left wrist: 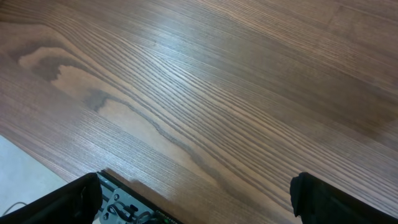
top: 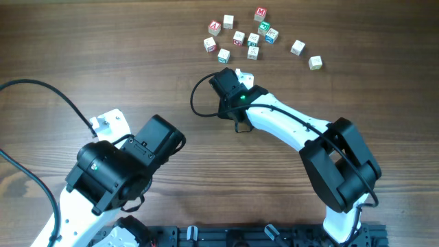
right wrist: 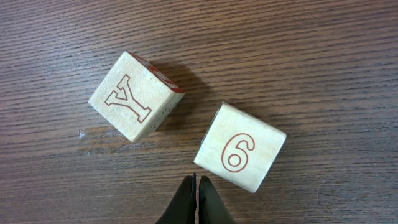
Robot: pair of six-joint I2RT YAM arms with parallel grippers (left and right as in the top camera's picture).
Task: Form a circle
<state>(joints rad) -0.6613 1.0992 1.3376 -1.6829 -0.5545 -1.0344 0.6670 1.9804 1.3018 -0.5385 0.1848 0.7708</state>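
1. Wooden cubes (top: 253, 40) with coloured letter faces sit toward the far side of the bench (top: 103, 55), a dozen or so. It's a loose scattered clump with no closed ring anywhere, and two of them sit off on their own to the right.
2. Right arm (top: 288, 123) reaches across the bench toward that clump, its tip just short of the nearest cubes.
3. Up close, the right fingers (right wrist: 208, 205) are pressed together with nothing between them, low over the wood.
4. Y cube (right wrist: 137, 96) is on the left of that view, turned at an angle. 6 cube (right wrist: 239, 148) is on the right, apart from it, its near edge just beside the fingertips. Honestly can't tell if they touch.
5. Left arm (top: 116, 165) sits at the near left, well apart from the cubes. Left fingers (left wrist: 320, 199) are spread wide over bare wood, holding nothing.
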